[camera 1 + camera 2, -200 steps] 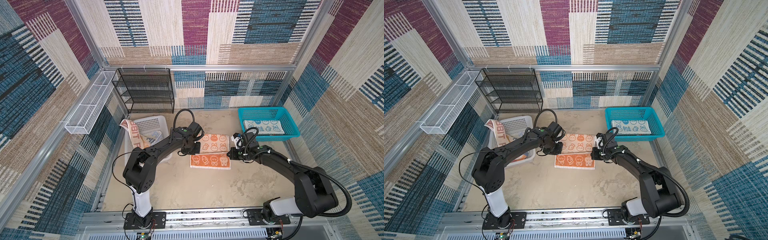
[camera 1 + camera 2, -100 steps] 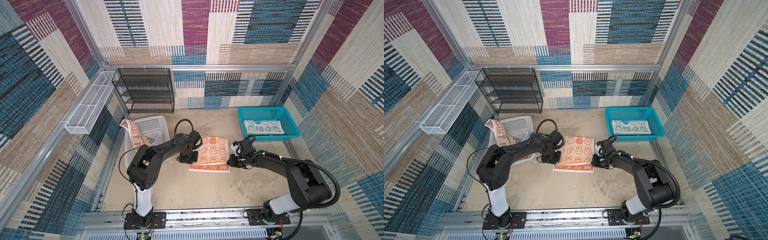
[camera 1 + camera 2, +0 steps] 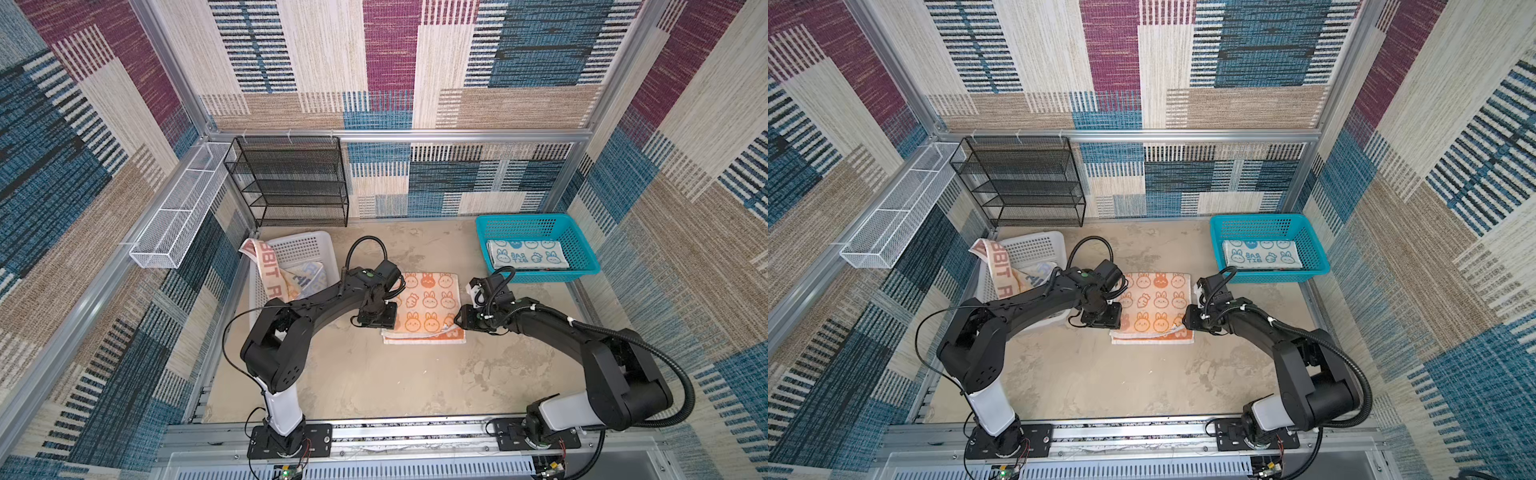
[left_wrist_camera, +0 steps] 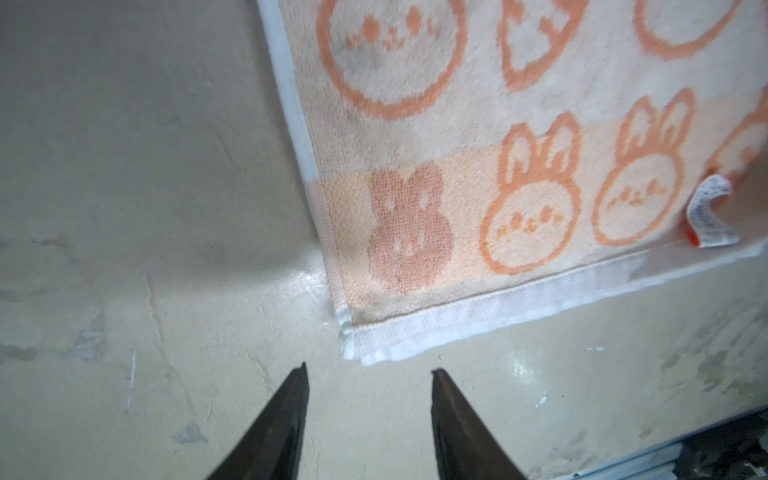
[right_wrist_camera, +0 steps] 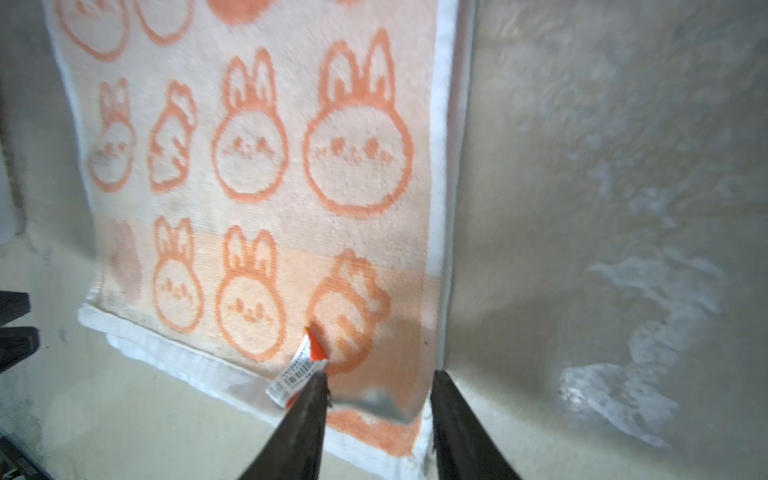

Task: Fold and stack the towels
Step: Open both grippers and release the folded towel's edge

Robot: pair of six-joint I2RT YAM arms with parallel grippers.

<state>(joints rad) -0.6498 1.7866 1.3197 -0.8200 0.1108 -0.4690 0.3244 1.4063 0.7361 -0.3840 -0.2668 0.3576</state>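
A cream terry towel with orange rabbit faces [image 3: 424, 307] [image 3: 1154, 305] is lying folded in half on the mottled beige tabletop [image 3: 374, 374]. Its upper layer is sitting a little back from the lower layer's near edge, so a white and orange strip of the lower layer is showing. The left gripper [image 4: 368, 368] is hovering just off this towel's near left corner. Its two dark fingers are standing spread, with only bare tabletop between them and no contact with the cloth. The right gripper [image 5: 380, 374] is sitting at the same towel's near right corner with its fingers [image 5: 457, 424] also spread. The corner of the cloth is lying loose in the gap rather than being pinched, and a small white and orange care label [image 5: 295, 374] is brushing against one finger. Beyond this towel and to its right, in both top views, a cream towel with blue rabbit faces [image 3: 527, 254] [image 3: 1260, 254] is resting folded inside a teal plastic basket [image 3: 540, 276] [image 3: 1273, 277]. To the left of the orange rabbit towel, a cream towel with large orange-pink lettering [image 3: 266, 266] [image 3: 1000, 266] is hanging unfolded over the rim of a white plastic basket [image 3: 299, 249] [image 3: 1034, 249].
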